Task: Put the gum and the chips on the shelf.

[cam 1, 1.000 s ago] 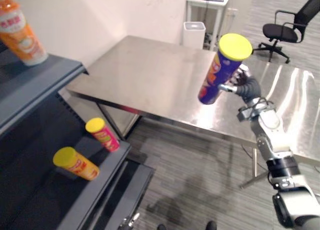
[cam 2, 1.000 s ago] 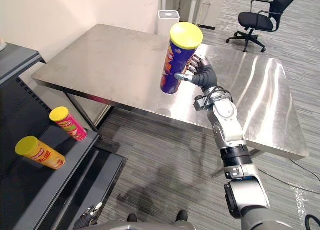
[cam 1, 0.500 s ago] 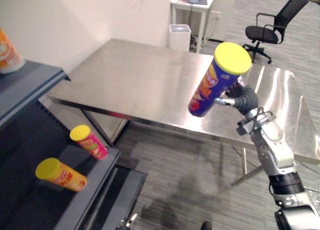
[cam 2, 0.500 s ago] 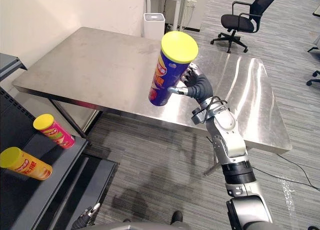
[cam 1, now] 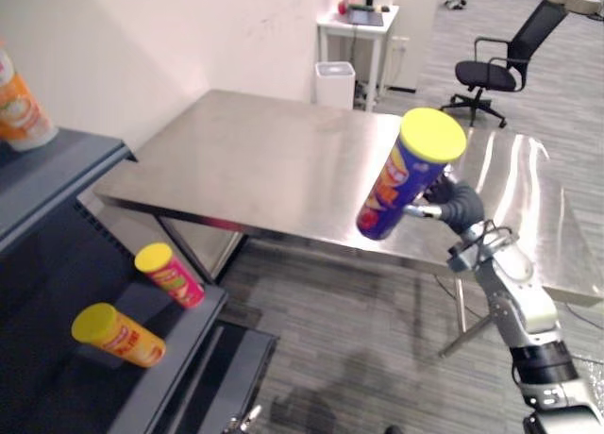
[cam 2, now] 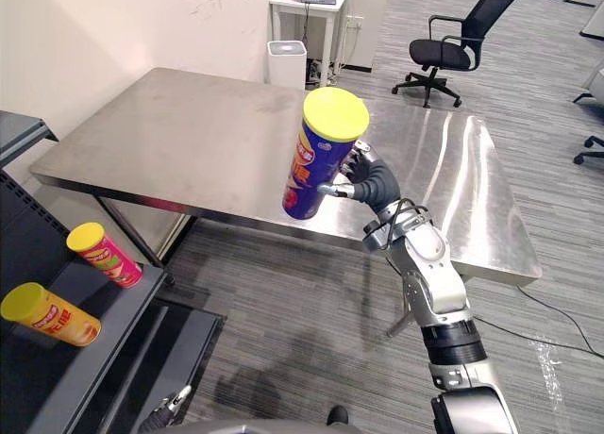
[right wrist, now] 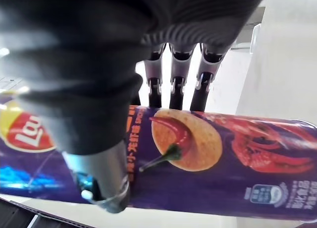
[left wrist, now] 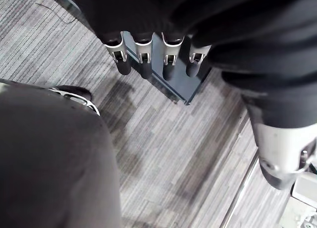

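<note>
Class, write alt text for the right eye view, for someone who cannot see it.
The right hand holds a tilted, yellow-lidded purple chips can near a steel table. A pink can and an orange can stand on a dark shelf.

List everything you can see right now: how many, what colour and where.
Purple cardboard chips can with yellow lid: one, tilted, held over the table's near edge.
Pink chips can with yellow lid: one, on the lower shelf.
Orange chips can with yellow lid: one, standing on the lower shelf beside the pink one.
Orange-and-white bottle: one, on the top shelf.
Dark grey metal shelf unit: one, on the robot's left.
Stainless steel table: one, ahead.
White bin: one, behind the table by the wall.
White side table: one, behind the bin.
Black office chair: one, beyond the table.
Right hand: curled round the purple can.
Left hand: fingers straight, above the floor.
</note>
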### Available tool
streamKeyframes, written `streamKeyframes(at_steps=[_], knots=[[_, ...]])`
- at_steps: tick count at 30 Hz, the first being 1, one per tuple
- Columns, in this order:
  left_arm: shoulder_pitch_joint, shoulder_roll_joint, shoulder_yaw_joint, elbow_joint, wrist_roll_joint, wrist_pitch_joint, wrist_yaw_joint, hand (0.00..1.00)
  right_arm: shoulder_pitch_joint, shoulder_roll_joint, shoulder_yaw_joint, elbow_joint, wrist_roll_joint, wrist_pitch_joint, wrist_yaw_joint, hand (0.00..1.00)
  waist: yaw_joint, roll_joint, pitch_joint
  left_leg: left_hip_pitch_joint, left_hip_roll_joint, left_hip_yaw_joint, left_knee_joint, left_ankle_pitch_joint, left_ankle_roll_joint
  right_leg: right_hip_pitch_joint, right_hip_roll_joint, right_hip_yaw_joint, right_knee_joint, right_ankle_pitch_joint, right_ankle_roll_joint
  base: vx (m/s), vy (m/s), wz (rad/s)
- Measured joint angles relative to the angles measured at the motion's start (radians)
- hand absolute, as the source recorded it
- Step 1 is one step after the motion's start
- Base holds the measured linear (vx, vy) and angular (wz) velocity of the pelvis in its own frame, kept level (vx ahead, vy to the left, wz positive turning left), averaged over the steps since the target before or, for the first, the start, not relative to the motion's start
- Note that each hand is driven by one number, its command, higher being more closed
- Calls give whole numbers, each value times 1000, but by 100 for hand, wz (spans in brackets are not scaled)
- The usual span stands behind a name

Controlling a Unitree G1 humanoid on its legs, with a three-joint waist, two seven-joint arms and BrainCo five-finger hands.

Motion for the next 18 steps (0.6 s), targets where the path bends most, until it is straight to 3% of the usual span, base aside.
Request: streamKeyframes(at_steps=[8,12,16,18], knots=[[-1,0,-2,7,0,16,-12,0,28,-1,-9,0,0,0,1,100,-8,2,-4,1,0,-18,4,1,1,15,-1,-16,0,0,0,-28,-14,5],[-3,2,-5,8,-1,46,-54,0,61,1,-34,0,10,2,3,100,-4,4,-5,-5,1,-30,12,0,1,14,-3,-26,13,-5,-5,-3,0,11],[-20,15,-26,12,-53,98,-101,0,71,45,-37,2,10,1,9,100,1,17,22,-63,21,-83,168,-36,3,4,-21,-61,145,-66,-24,-54,-8,28],[-24,16,-43,9,-53,101,-109,0,69,61,-34,2,10,-3,11,100,11,24,30,-84,19,-129,193,-36,3,23,-29,-103,151,-90,-17,-101,-50,74]])
